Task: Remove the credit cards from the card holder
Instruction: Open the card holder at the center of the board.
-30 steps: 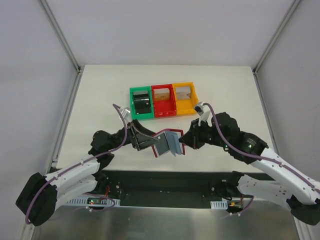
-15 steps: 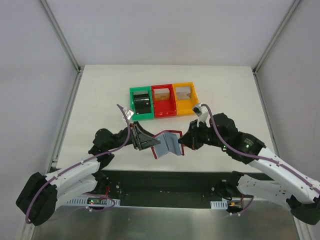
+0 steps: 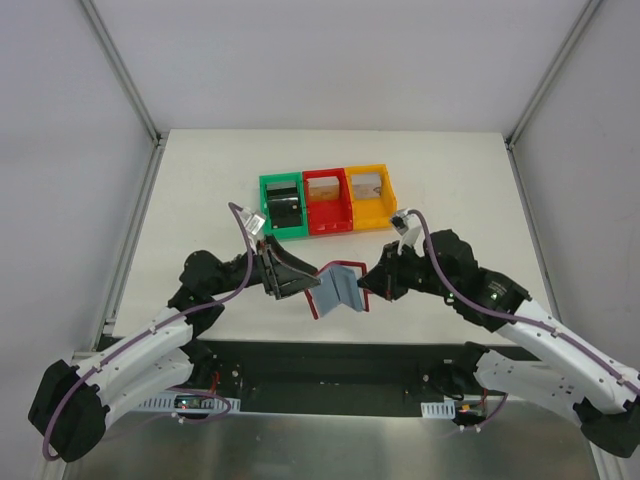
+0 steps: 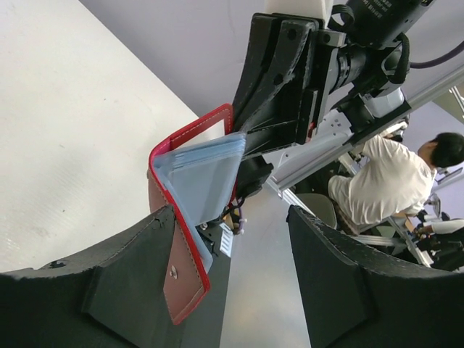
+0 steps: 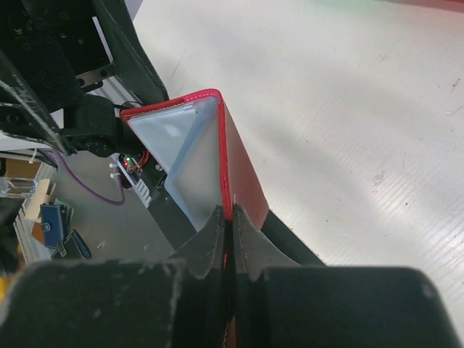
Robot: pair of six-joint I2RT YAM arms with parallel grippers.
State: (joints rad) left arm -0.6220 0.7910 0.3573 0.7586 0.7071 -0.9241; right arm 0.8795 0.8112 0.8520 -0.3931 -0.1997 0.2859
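At the near edge of the tabletop [image 3: 200, 190], our right jaws are clamped on one flap of the card holder [image 3: 338, 290]. This props it open, we judge, so our left jaws, standing apart, can reach inside. We cannot make out the credit cards.

My right gripper [image 5: 228, 217] is pinched tight on the red-edged rim of the card holder [image 5: 245, 170]. It stands open above the white table [image 5: 348, 109], with its dark-red cover to the right and its grey-blue lining [image 5: 181, 156] to the left. Black parts of the left arm [image 5: 54, 65] fill the upper left.
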